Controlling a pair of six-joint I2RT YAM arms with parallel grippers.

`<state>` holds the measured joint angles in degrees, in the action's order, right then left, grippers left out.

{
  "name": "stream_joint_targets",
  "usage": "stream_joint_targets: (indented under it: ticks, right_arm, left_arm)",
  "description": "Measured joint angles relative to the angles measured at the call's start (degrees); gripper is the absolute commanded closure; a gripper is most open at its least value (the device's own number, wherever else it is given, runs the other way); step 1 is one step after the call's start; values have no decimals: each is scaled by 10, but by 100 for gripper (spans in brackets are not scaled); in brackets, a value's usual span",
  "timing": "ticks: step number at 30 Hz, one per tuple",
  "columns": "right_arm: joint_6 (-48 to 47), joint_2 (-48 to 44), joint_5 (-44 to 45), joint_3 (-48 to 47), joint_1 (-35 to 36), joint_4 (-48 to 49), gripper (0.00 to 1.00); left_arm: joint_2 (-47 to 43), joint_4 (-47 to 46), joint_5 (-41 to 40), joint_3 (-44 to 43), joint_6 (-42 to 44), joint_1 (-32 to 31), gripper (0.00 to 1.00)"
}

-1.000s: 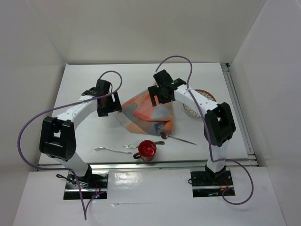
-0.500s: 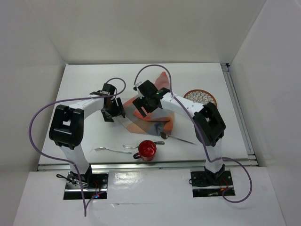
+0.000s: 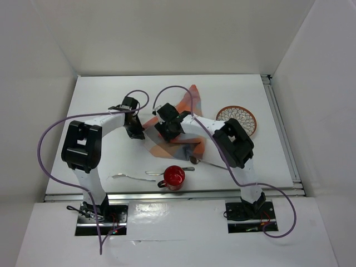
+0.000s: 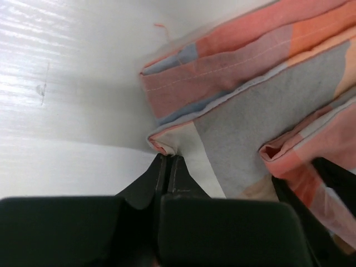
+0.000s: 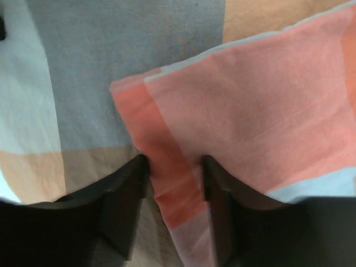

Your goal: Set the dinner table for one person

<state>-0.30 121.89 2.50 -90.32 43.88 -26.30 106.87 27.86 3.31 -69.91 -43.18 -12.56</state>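
With the left gripper [image 4: 167, 158] clenched on the extreme corner of the checked cloth [image 4: 250, 122], which lies mid-way across the dinner table [image 3: 100, 100] ahead of both bases, and the right gripper [image 5: 171, 167] unclenched astride a folded edge, a pull risks the shallow corner bite slipping free.

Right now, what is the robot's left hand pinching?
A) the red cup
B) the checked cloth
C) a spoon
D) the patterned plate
B: the left gripper is shut on a corner of the checked cloth; the red cup stands apart from it.
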Motion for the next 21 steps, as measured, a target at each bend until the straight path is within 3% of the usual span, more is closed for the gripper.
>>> stream_joint_targets:
  ticks: [2, 3, 4, 6, 13, 21]
  right_arm:
    - [6, 5, 7, 0, 0, 5, 62]
    - [7, 5, 11, 0, 0, 6, 78]
    - [9, 5, 16, 0, 1, 7, 87]
    - [17, 5, 29, 0, 1, 14, 100]
    - [24, -28, 42, 0, -6, 13, 100]
    - [50, -180, 29, -5, -74, 11, 100]
  left_arm:
    - [3, 3, 5, -8, -2, 2, 100]
    - [7, 8, 7, -16, -2, 3, 100]
    - [10, 11, 9, -25, -3, 4, 100]
    - [17, 14, 12, -41, -3, 7, 100]
    - [12, 55, 13, -94, 4, 27, 100]
    - [9, 112, 12, -277, 27, 55, 100]
